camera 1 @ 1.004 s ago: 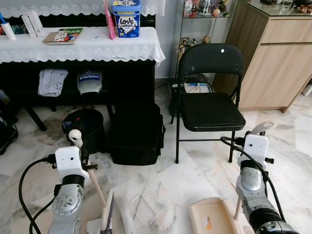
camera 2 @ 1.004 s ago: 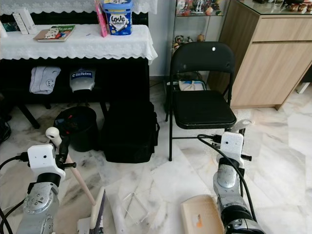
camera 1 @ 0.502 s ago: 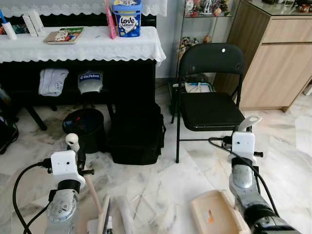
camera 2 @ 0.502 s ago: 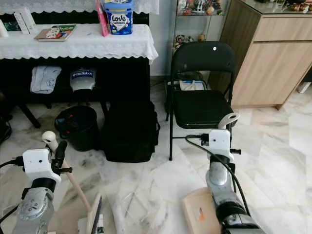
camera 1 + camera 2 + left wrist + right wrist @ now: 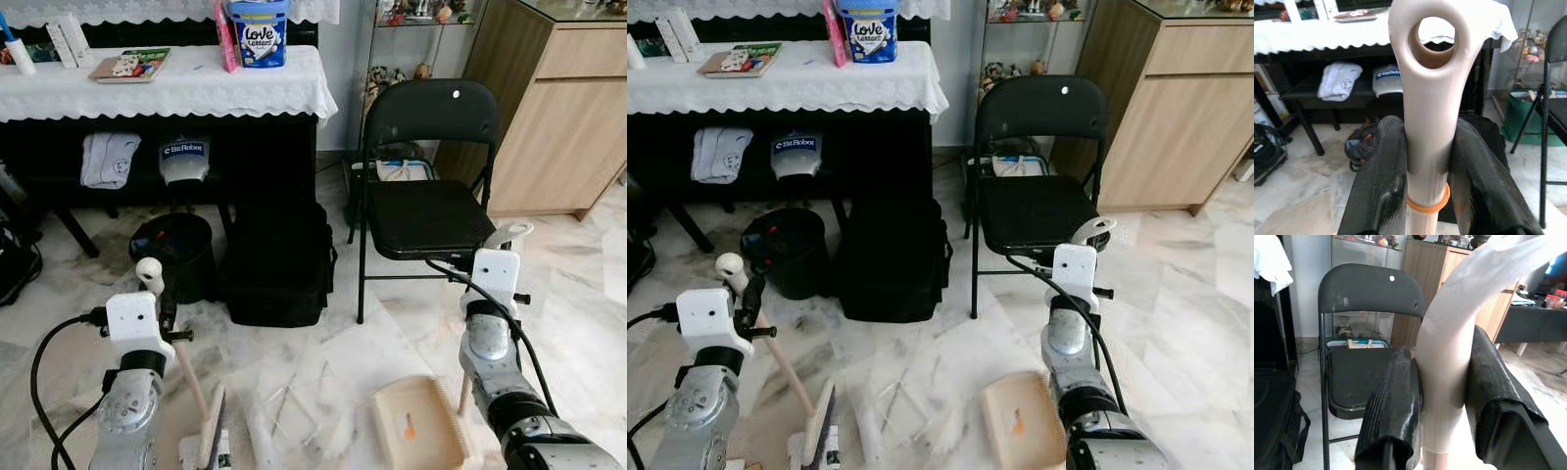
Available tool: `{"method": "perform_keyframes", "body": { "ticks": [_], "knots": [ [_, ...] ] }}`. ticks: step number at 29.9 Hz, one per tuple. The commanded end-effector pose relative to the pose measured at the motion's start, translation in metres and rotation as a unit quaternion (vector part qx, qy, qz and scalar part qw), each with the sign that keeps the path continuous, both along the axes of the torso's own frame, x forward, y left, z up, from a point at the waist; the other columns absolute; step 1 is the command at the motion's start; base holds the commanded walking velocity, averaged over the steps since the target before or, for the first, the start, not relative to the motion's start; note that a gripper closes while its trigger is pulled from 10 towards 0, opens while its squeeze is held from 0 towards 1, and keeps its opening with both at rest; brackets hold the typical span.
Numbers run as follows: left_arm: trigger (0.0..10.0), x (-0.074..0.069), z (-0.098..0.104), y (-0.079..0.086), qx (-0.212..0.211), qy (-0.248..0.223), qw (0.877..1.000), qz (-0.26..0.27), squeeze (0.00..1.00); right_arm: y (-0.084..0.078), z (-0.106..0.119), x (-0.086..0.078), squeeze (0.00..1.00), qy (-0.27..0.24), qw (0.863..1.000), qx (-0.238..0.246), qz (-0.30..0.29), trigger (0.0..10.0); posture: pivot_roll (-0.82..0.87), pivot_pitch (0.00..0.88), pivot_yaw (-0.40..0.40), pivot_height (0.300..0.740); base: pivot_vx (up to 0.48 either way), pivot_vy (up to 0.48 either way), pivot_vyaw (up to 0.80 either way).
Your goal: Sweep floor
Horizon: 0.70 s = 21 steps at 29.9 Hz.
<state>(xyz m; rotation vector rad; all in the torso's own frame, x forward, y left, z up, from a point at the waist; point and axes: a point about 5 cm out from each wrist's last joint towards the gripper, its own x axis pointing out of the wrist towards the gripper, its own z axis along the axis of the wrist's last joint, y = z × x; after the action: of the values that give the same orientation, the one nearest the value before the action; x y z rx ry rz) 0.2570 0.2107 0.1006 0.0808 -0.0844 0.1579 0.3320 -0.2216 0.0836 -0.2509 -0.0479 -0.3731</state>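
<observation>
One broom (image 5: 186, 377), one dustpan (image 5: 416, 436), each gripped.

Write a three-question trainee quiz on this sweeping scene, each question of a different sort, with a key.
1. True or false: the left pincer is shut on the broom handle.
2. Multiple choice: what lies on the floor just inboard of the right arm? A) a beige dustpan B) a red bucket C) a folded towel
3. Fill in: the right pincer grips the curved pale handle of the ______.

Key
1. True: both black fingers press the handle's sides.
2. A: the dustpan rests on the marble in front of the black folding chair.
3. Dustpan.
</observation>
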Motion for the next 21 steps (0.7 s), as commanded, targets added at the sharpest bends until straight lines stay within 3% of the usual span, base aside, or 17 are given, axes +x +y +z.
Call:
{"method": "perform_keyframes", "body": {
  "ticks": [1, 4, 11, 21],
  "knots": [
    [10.0, 0.004, 0.005, 0.0, -0.004, -0.013, 1.0, -0.004, 0.0, 0.003, 0.004, 0.004, 0.0, -0.005, 1.0, 0.007, 0.013, 10.0, 0.0, 0.0, 0.004, 0.74, 0.0, 0.0, 0.0],
    [10.0, 0.006, 0.004, -0.001, -0.006, -0.013, 1.0, -0.006, 0.0, 0.004, -0.001, 0.001, 0.0, 0.003, 1.0, 0.008, 0.01, 10.0, 0.01, 0.0, 0.001, 0.74, 0.0, 0.0, 0.0],
    [10.0, 0.01, 0.001, -0.006, -0.015, -0.009, 1.0, -0.02, 0.0, 0.003, -0.024, -0.011, 0.0, 0.041, 0.996, 0.075, -0.005, 10.0, 0.01, 0.0, 0.002, 0.74, 0.0, 0.0, 0.0],
    [10.0, 0.01, -0.001, -0.003, -0.014, -0.008, 1.0, -0.02, 0.0, 0.013, -0.047, -0.028, 0.0, 0.083, 0.995, 0.045, 0.04, 10.0, 0.01, 0.0, 0.007, 0.74, 0.0, 0.0, 0.0]
  ]
}}
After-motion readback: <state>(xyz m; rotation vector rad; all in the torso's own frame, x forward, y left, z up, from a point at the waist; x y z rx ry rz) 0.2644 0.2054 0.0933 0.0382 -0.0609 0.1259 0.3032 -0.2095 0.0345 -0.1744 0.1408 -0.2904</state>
